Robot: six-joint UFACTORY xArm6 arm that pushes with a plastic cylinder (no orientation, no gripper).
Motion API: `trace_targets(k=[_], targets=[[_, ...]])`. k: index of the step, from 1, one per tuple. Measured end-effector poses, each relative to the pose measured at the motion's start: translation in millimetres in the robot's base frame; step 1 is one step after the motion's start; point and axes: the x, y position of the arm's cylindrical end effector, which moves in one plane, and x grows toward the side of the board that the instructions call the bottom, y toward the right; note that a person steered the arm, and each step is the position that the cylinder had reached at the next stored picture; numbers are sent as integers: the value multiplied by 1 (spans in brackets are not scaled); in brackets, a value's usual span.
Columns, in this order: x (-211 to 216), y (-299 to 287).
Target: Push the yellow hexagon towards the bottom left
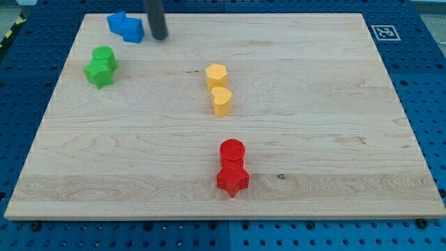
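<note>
A pale wooden board (334, 104) fills most of the view, its grain running across from side to side. It lies on a blue perforated table (425, 90) that shows along every edge. A small black-and-white square marker (384, 32) sits just outside the board's corner at about 1 o'clock from the centre.

The robot's dark rod comes down from the view's top edge, and its tip (160, 38) rests on the board at about 11 o'clock from the centre. It is a bare rod with no jaws, so there is nothing on it to be apart or together, and it clamps nothing.

Just to the tip's 9 o'clock lies the blue block (126, 26), an irregular shape; the two do not touch. At the tip's 7 o'clock, a little further off, two green blocks (102, 66) press together.

The yellow hexagon (217, 74) stands near the board's centre, well apart from the tip and at its 4 o'clock. A second yellow block (221, 101) touches it at 6 o'clock. Further towards 6 o'clock, near the bottom edge, a red cylinder (232, 151) touches a red star (232, 180).
</note>
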Motion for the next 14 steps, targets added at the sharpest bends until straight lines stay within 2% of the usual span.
trace_targets(k=[1, 2, 5, 9, 12, 14], targets=[[41, 74], [57, 93], [67, 93], [183, 93], [191, 84], [194, 33]])
